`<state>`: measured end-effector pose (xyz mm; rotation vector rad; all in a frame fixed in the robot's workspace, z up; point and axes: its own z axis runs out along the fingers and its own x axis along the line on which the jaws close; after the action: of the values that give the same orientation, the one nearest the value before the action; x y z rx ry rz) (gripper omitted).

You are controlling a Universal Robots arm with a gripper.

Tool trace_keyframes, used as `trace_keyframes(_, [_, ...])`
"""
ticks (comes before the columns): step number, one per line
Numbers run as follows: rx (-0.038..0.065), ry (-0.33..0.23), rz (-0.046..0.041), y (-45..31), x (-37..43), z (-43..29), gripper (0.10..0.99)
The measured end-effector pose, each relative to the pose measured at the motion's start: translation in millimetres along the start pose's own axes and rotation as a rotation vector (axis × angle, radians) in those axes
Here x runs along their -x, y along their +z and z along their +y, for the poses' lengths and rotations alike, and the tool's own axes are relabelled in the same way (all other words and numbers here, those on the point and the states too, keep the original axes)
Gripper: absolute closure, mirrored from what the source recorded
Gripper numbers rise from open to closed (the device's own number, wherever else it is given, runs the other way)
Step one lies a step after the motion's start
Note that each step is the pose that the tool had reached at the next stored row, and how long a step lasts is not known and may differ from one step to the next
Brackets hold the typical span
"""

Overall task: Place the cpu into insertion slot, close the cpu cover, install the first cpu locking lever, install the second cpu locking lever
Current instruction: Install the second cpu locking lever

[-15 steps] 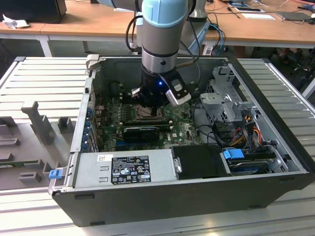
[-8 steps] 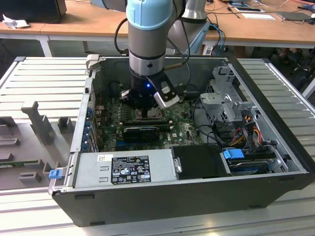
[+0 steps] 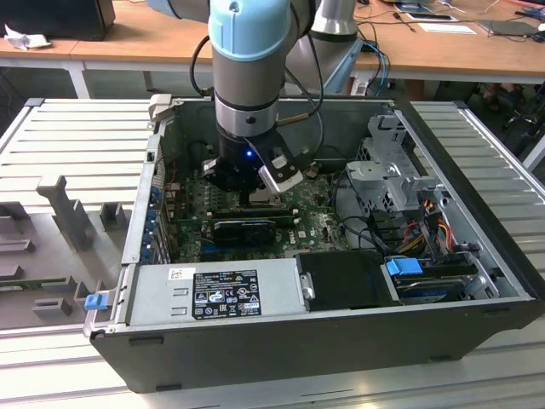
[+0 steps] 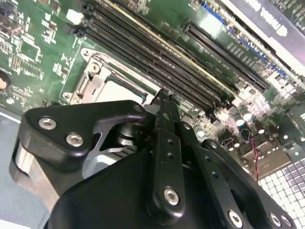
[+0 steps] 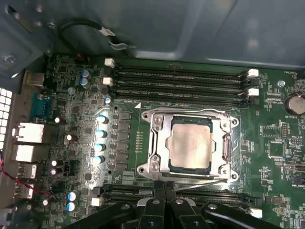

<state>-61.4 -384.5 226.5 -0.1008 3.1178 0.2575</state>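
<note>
1. Wooden desks line the far wall; an open computer case (image 3: pixel 477 281) lies on a ribbed surface (image 3: pixel 77 136).
2. Inside, the chip (image 5: pixel 191 144) sits flat in its socket (image 5: pixel 155 143), the metal cover (image 5: pixel 190 114) down over it.
3. Fingers (image 5: pixel 164 187) look closed together, holding nothing, pressing beside the socket's edge, likely working a locking lever.

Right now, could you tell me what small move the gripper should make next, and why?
Probably a small push down on the locking lever. The cpu lies in the insertion slot with the cpu cover flat over it, and the shut gripper sits at that thin lever; whether it is hooked, I cannot tell.
</note>
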Motion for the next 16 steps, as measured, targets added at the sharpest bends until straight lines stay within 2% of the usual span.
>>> trace_keyframes(3, [0.012, -0.003, -0.0003, 1.4, -4.2, -2.4, 0.98])
trace_keyframes(6, [0.018, -0.015, 0.0014, 3.0, -5.7, -5.0, 0.98])
trace_keyframes(8, [0.026, -0.022, 0.0022, 4.5, -6.1, -6.1, 0.98])
trace_keyframes(11, [0.053, -0.025, 0.0006, 5.2, -9.8, -8.5, 0.98])
trace_keyframes(12, [0.058, -0.025, 0.0002, 5.5, -10.3, -9.1, 0.98])
trace_keyframes(14, [0.064, -0.025, -0.0003, 6.8, -10.9, -9.3, 0.98])
trace_keyframes(16, [0.069, -0.025, -0.0007, 11.6, -11.3, -10.4, 0.98])
